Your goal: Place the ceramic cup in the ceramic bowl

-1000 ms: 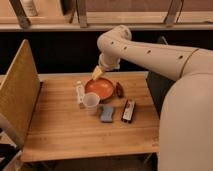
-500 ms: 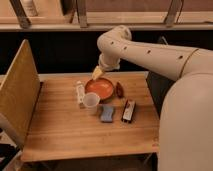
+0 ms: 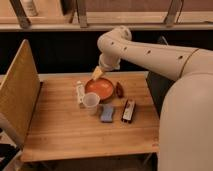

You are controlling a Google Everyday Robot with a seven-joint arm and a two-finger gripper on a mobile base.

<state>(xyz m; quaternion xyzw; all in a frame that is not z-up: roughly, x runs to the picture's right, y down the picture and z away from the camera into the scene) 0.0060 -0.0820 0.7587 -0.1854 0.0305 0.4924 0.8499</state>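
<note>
The small off-white ceramic cup (image 3: 90,103) stands upright on the wooden table (image 3: 60,125), just in front of the left rim of the orange-red ceramic bowl (image 3: 101,89). The bowl sits near the middle back of the table. My gripper (image 3: 96,74) hangs from the white arm high above the table, well clear of the bowl and the cup.
A slim white bottle (image 3: 79,93) lies left of the bowl. A small dark red object (image 3: 119,89) lies right of it. A blue sponge (image 3: 107,113) and a dark packet (image 3: 128,111) lie in front. A tilted board (image 3: 19,95) stands at the table's left edge.
</note>
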